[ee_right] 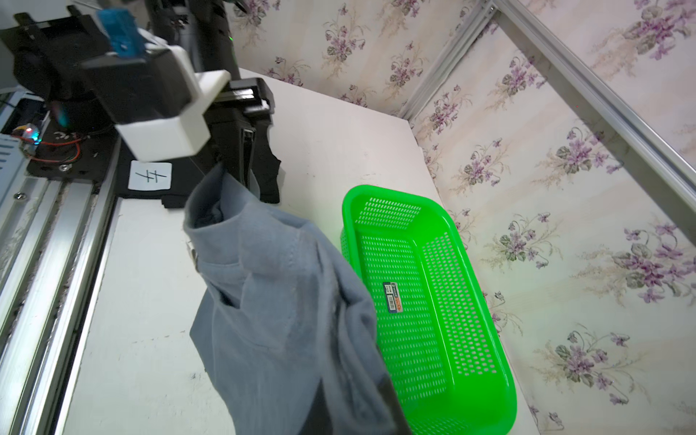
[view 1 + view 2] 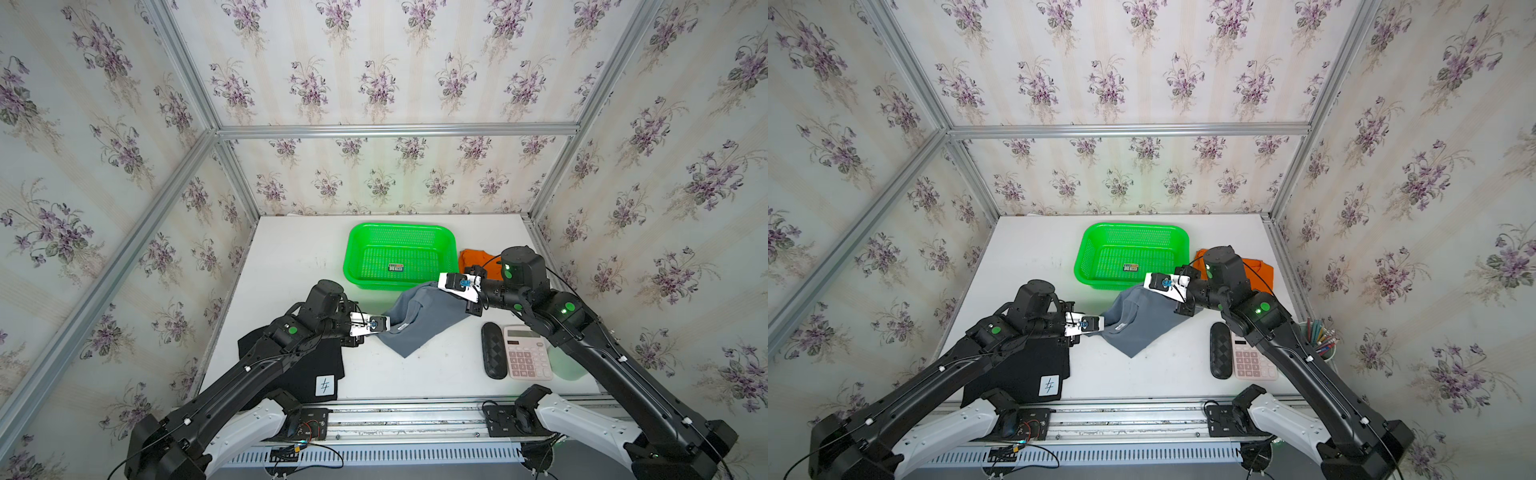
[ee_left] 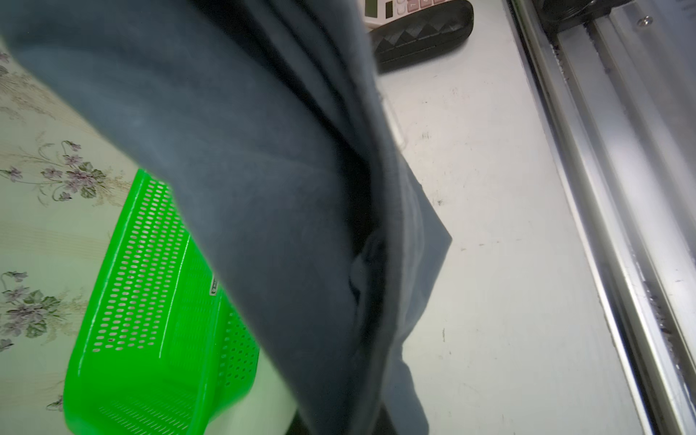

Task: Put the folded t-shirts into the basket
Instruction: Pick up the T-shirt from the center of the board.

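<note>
**Both top views: grey shirt slung between two closed grippers, just short of the basket**

The slate grey t-shirt point(image 2: 419, 316) hung half unfolded just near of the green basket point(image 2: 356, 249). Its far right corner was raised to the basket's near rim and its near corner drooped to the white table point(image 2: 286, 266). Whether that corner touched the table could not be told.

The left gripper point(image 2: 388, 322) was pinched tight on the shirt's left edge, beside the white neck label. The right gripper point(image 2: 440, 282) was clamped on the raised corner, over the basket's near right corner. The basket's floor showed only its small sticker point(image 2: 397, 267).

The black t-shirt point(image 2: 311, 370) lay flat at the table's near left edge, partly under the left arm, its white patch showing. The orange t-shirt point(image 2: 473, 259) lay right of the basket, mostly hidden behind the right arm's wrist.

At the near right lay a black glasses case point(image 2: 493, 351) with a pink calculator point(image 2: 527, 353) just beside it. The right arm crossed the calculator's far right corner and screened a cup of coloured pencils point(image 2: 1323, 340) at the table's right edge.
</note>
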You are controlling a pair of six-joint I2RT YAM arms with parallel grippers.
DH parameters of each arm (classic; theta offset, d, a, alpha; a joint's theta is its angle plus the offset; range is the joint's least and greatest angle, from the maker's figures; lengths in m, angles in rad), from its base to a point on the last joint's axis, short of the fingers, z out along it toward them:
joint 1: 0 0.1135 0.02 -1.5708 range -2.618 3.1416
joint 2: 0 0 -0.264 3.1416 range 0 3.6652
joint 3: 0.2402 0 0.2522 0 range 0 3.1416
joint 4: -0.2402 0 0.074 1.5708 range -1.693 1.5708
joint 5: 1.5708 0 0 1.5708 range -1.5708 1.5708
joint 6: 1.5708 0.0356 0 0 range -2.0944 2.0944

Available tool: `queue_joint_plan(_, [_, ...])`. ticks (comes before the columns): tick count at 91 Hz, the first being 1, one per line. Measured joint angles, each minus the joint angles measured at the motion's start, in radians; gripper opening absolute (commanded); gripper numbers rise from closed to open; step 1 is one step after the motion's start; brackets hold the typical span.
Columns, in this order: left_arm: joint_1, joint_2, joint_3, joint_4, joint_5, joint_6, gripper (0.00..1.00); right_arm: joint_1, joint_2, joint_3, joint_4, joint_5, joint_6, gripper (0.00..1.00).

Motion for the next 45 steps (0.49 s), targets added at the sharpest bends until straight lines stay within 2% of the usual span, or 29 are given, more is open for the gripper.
queue_joint_plan(16, [0.068,0.123,0.206,-0.118,-0.057,0.044,0.00,-0.094,0.028,-0.038,0.161,0.005,0.164,0.00])
queue_joint_plan(45, [0.214,0.523,0.676,-0.313,-0.089,0.090,0.00,-0.106,0.160,-0.090,0.451,0.028,0.337,0.00])
